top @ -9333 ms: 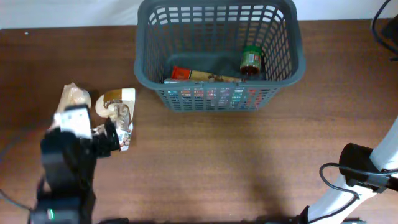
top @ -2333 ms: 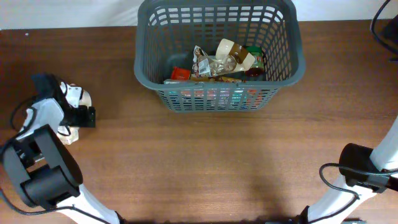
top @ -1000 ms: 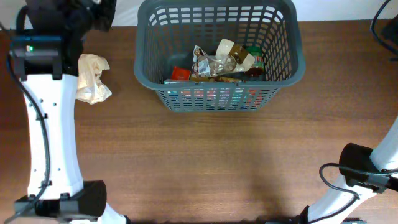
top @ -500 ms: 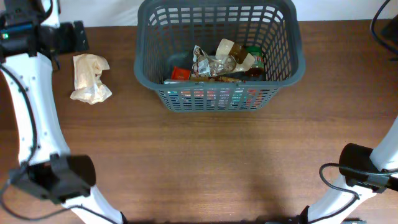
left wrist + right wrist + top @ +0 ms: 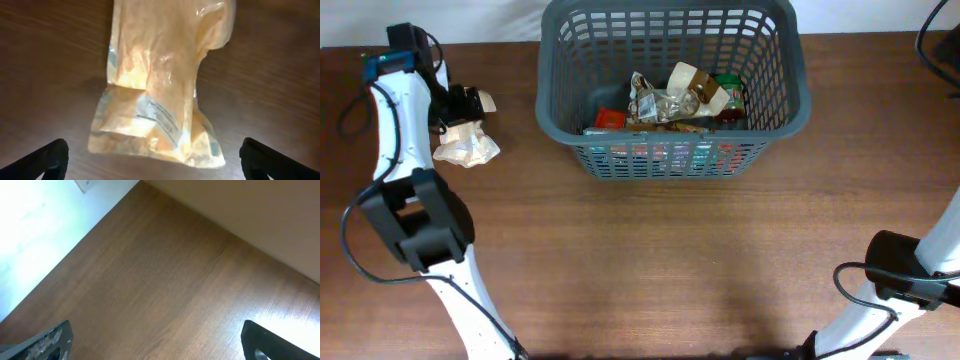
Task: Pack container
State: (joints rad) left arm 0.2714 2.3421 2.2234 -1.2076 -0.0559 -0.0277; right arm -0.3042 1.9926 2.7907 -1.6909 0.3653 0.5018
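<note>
Now the left end effector [image 5: 467, 101] stands with its jaws spread wide and nothing between them, poised over the far end of a crumpled, translucent yellowish plastic bag [image 5: 155, 95] with a printed label. The wide spread probably lets the jaws straddle the soft bag before pinching it. The bag lies flat on the brown wooden table [image 5: 670, 250], near the left wall of the large dark grey plastic basket with lattice-slotted sides [image 5: 554, 100], which sits at the back middle of the table. Inside it a green-lidded jar [image 5: 725, 92], a heap of shiny packets [image 5: 668, 95] and a red pack [image 5: 610, 118] take up most of the base, so little of it looks free for the bag. The right end effector [image 5: 159, 342] is likewise spread and empty over bare table, likely to keep out of the way

The left wrist view gives the bag's creases and label, where the overhead view shows only a pale lump. Only the overhead view shows the basket and how near the bag lies to it, and the right wrist view shows neither
</note>
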